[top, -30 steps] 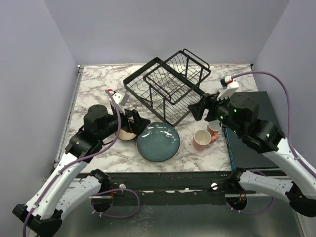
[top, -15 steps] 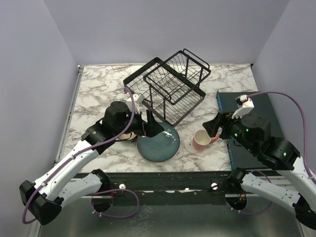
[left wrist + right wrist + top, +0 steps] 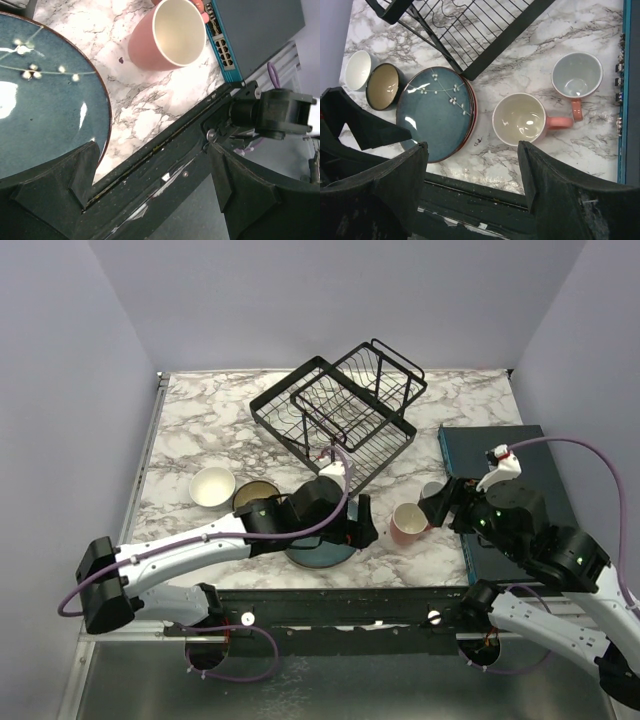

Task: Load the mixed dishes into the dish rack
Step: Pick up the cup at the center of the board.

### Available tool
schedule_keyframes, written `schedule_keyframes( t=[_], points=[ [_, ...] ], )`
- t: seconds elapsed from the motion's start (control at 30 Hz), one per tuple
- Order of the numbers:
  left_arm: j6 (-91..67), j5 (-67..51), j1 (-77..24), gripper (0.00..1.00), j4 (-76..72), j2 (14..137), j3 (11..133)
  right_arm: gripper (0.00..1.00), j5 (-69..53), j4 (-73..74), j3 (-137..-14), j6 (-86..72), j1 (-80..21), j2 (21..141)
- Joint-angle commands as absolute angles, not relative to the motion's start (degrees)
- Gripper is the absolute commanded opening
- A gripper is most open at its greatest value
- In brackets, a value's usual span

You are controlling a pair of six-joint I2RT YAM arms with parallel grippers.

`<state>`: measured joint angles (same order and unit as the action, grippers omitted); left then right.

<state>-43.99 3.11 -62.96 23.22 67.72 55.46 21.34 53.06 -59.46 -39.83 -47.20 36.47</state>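
White marble-look table [image 3: 190, 430], grey veins all across it, boxed in by pale lilac walls [image 3: 330, 300] at the back and both sides. Over on the right lies a flat dark teal slab [image 3: 510, 455], long side running front to back and reaching nearly to the near edge. Its left side face is a brighter teal and carries a row of small ports [image 3: 223, 50]. A metal strip [image 3: 143, 470] lines the table's left edge. Along the front runs a black rail [image 3: 330, 605] with a round silver bolt head [image 3: 433, 617] on it, and below that a dull grey metal floor [image 3: 350, 690]. There's one tiny dark speck [image 3: 120, 60] on the marble
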Motion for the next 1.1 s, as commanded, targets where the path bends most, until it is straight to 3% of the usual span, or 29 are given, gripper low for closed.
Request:
schedule_keyframes(
  t=[0.0,0.4,1.07],
  points=[
    [-47.95,12.03,-65.97,0.98,23.1,73.86,61.57,0.78,25.37,56.81,-59.36,-44.79,-47.46,34.87],
    [-52.6,16.48,-67.59,0.97,22.93,86.59,69.68,0.78,26.81,57.01,-58.9,-46.95,-47.44,30.33],
    [-59.31,19.43,-67.59,0.66,26.63,102.44,80.47,0.77,25.58,56.14,-58.73,-46.5,-47.46,27.22]
  ],
)
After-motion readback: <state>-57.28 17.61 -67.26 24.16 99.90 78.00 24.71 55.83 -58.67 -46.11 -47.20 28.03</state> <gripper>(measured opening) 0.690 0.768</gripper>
